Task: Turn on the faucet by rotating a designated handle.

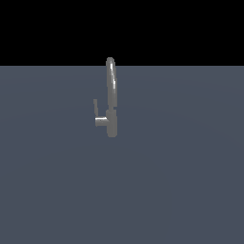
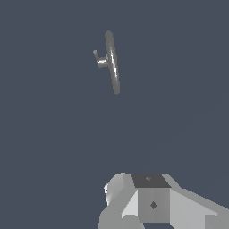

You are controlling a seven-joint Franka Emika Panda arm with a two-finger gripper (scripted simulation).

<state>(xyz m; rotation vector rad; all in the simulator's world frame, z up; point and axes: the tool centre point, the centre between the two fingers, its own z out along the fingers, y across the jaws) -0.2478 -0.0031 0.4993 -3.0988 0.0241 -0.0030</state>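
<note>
Gripper first: you see only its blocky pale body in the wrist view, fingertips out of frame, so you cannot tell whether they are spread or pressed together. It holds nothing and sits well apart from the faucet, which stands alone on the grey floor. The handle rises as a thin flat lever from a short stub on the faucet's body, on the exterior view's left of the spout. Judge it rigid, smooth metal, probably slippery; take hold near the lever's free upper end for leverage, pinching its flat faces.

Gripper partly seen; fingers hidden
</note>
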